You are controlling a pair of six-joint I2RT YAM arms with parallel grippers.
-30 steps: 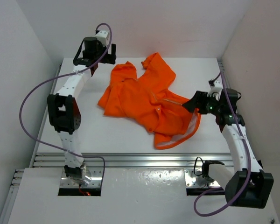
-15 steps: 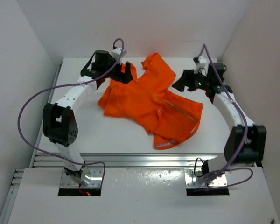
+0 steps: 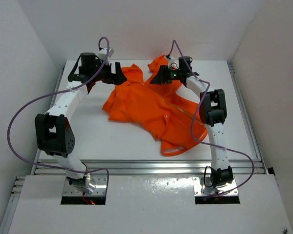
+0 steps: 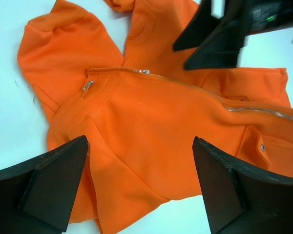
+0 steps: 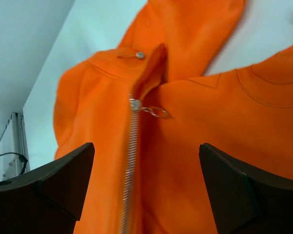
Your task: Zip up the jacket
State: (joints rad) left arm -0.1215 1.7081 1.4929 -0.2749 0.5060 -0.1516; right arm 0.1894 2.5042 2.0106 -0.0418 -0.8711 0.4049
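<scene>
The orange jacket (image 3: pixel 146 105) lies crumpled in the middle of the white table, its pale-edged hem toward the near side. Its metal zipper (image 4: pixel 244 108) runs along the front, with the slider (image 5: pixel 134 104) and its pull tab (image 5: pixel 157 112) near the collar. My left gripper (image 3: pixel 120 77) hovers open over the jacket's far-left shoulder; in its wrist view the gripper (image 4: pixel 140 141) has cloth and some bare table below it. My right gripper (image 3: pixel 155 79) hangs open over the collar end, and in its wrist view the gripper (image 5: pixel 146 146) straddles the zipper teeth just short of the slider. Neither holds anything.
White walls close in the table on the left, back and right. An aluminium rail (image 3: pixel 146 165) runs along the near edge. Purple cables (image 3: pixel 19 122) loop off both arms. The two grippers face each other closely, the right gripper (image 4: pixel 219 36) showing in the left wrist view.
My right arm has swung from the jacket's right side to its far collar end. My left gripper came from the back wall toward the jacket's shoulder.
</scene>
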